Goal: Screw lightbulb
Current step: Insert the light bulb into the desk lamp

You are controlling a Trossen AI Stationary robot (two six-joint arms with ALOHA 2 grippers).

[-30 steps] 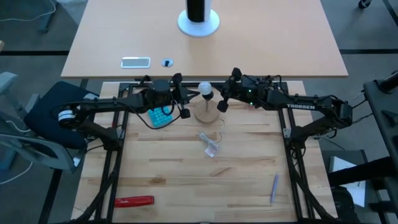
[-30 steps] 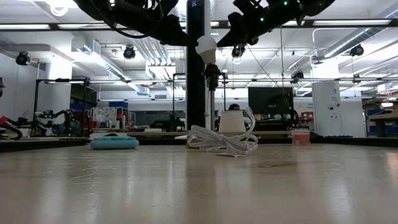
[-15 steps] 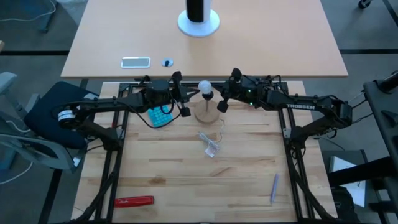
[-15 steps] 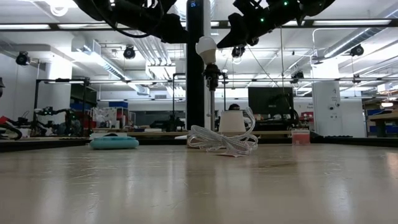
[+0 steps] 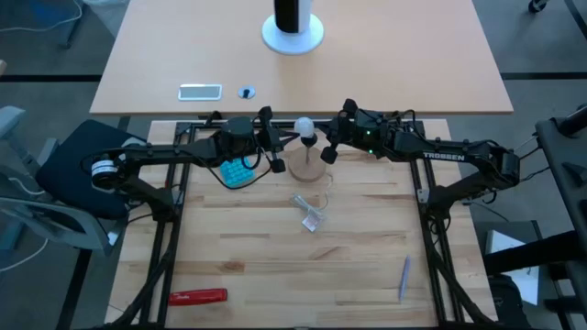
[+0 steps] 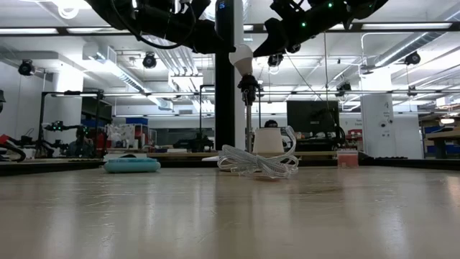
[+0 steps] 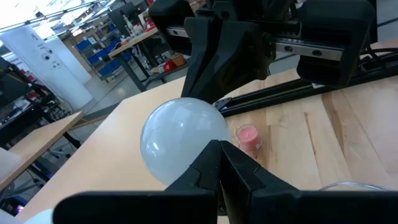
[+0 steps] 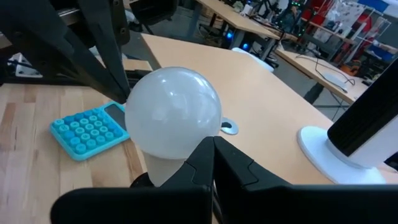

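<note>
The small white lightbulb (image 5: 303,126) sits on top of a dark socket post (image 6: 249,93), which rises from the round wooden disc (image 5: 306,168) at the far middle of the table. It also shows in the low view (image 6: 242,57), tipped a little. My left gripper (image 5: 277,139) is shut and level at the bulb's left side, and the left wrist view (image 7: 219,149) shows it in front of the globe (image 7: 180,140). My right gripper (image 5: 327,134) is shut at the bulb's right side, its tips (image 8: 210,144) in front of the bulb's neck (image 8: 163,168). My left gripper's shut fingertips (image 7: 211,155) come level from the table's left at the lower part of the globe (image 7: 186,163); they seem to press against it, but the fingers hide the place of contact. Whether my right gripper touches the bulb's neck, I cannot tell.
A blue calculator (image 5: 237,170) lies left of the disc and a clear wrapper (image 5: 312,216) lies near of it. A white cord (image 6: 259,162) lies by the base, and a small pink-red round thing (image 7: 247,135) is nearby. A red tool (image 5: 197,296) and a pen (image 5: 404,277) lie near the front edge.
My left gripper has gone a little toward the table's right edge, at the bulb. The bulb, its post and the disc have shifted slightly the same way, and the bulb now leans a little.
</note>
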